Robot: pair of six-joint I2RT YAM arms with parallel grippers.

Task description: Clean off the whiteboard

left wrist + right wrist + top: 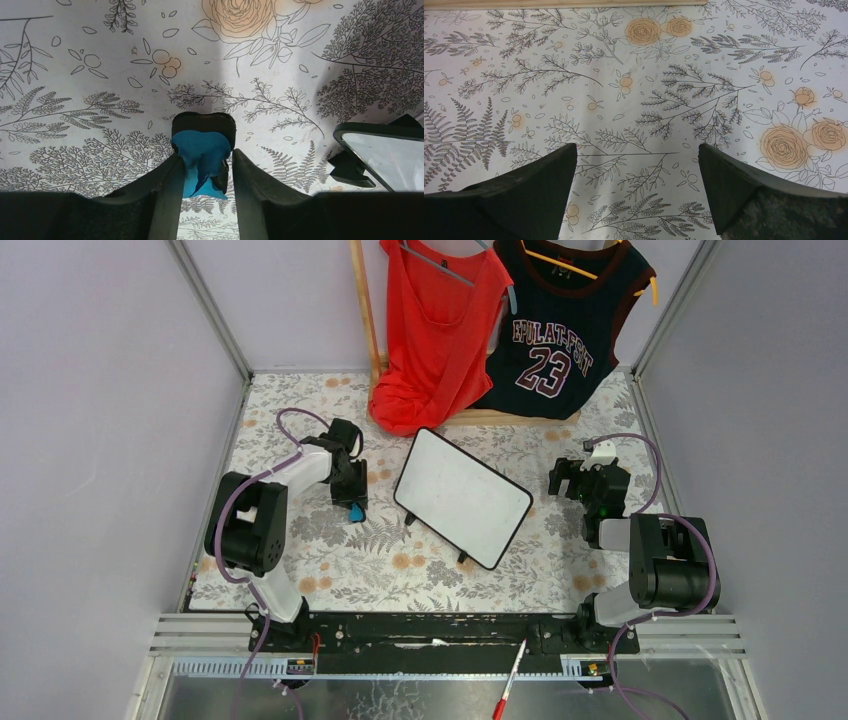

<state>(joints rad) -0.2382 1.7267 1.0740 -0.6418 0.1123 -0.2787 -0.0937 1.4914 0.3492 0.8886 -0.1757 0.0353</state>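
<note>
The whiteboard (462, 497) lies slanted mid-table on small black feet, and its white face shows no marks. One corner shows in the left wrist view (385, 150). My left gripper (350, 502) is to the left of the board, low over the tablecloth. It is opening around a blue eraser (202, 155) with a black felt pad, between the fingertips and seen as a blue spot from above (355, 512). My right gripper (572, 480) hovers to the right of the board. It is open and empty (636, 150), with only flowered cloth between the fingers.
A wooden rack at the back holds a red top (435, 325) and a dark "23" jersey (560, 325), both hanging down to the table just behind the board. A red marker (508, 688) lies below the arm bases. Walls close both sides.
</note>
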